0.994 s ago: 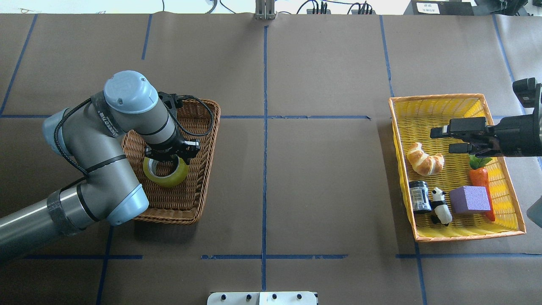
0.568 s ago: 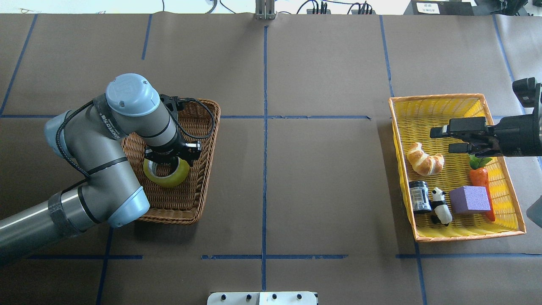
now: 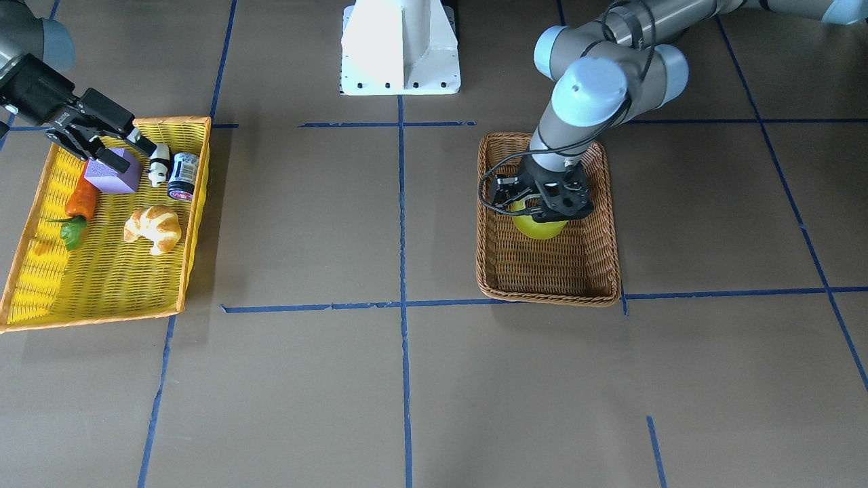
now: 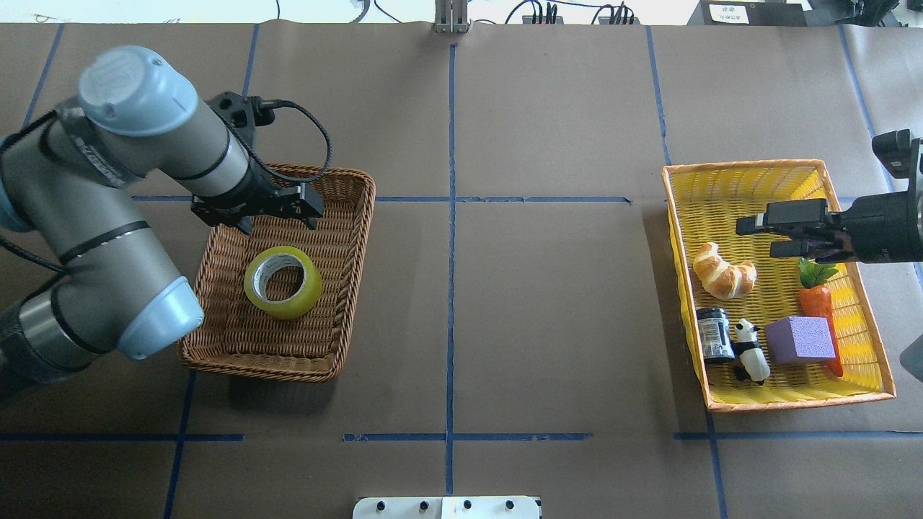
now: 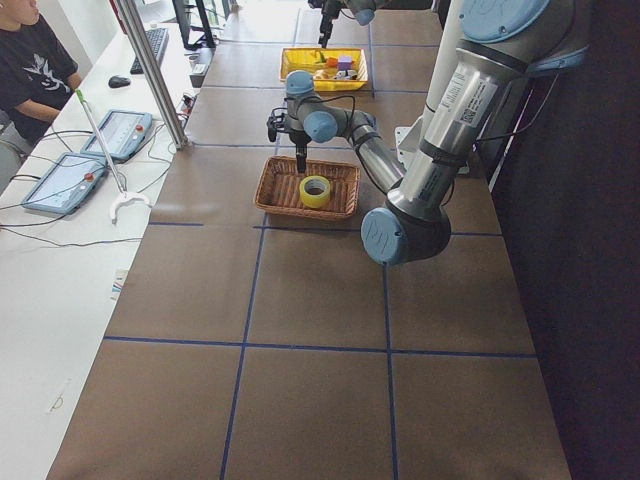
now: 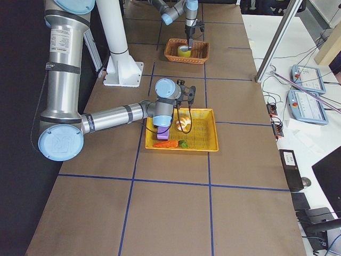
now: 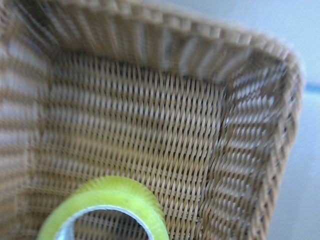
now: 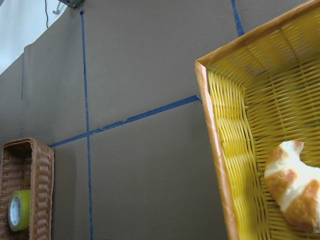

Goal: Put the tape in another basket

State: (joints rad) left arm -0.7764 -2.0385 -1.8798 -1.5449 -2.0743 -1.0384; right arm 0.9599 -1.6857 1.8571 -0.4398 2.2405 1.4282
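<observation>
Tape (image 4: 306,290) lies flat in the basket (image 4: 345,268) by the counter's left end, so it can't roll. My left hand (image 4: 256,213) hangs above it, spread and empty; my right hand (image 4: 756,239) is spread too.

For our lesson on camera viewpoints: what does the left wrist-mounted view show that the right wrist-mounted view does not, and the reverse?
Only the left wrist-mounted view shows the inside weave of the wicker basket close up, though blurred. Only the right wrist-mounted view shows the yellow basket and the croissant. Both show the tape lying in the wicker basket.
</observation>
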